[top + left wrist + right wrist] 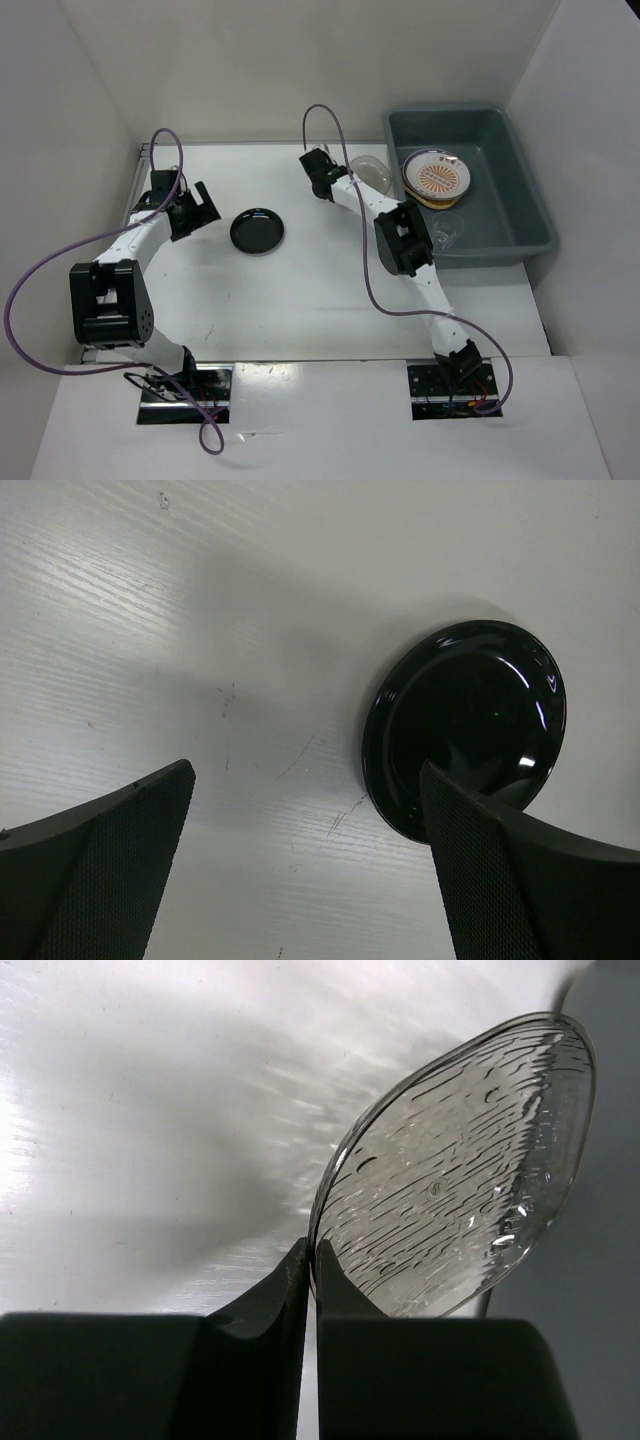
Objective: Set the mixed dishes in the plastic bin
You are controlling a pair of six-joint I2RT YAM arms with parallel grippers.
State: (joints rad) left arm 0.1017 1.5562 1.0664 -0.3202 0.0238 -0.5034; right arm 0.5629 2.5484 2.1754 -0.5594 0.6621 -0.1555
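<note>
My right gripper is shut on the rim of the small smoky translucent dish and holds it tilted next to the bin's left wall; it also shows in the top view. The grey-blue plastic bin holds the sunburst plate stacked on other plates, and a clear glass cup. The small black dish lies on the table and shows in the left wrist view. My left gripper is open and empty just left of it.
White walls enclose the table at the back and both sides. Purple cables loop over both arms. The right arm's elbow hangs close to the bin's left rim.
</note>
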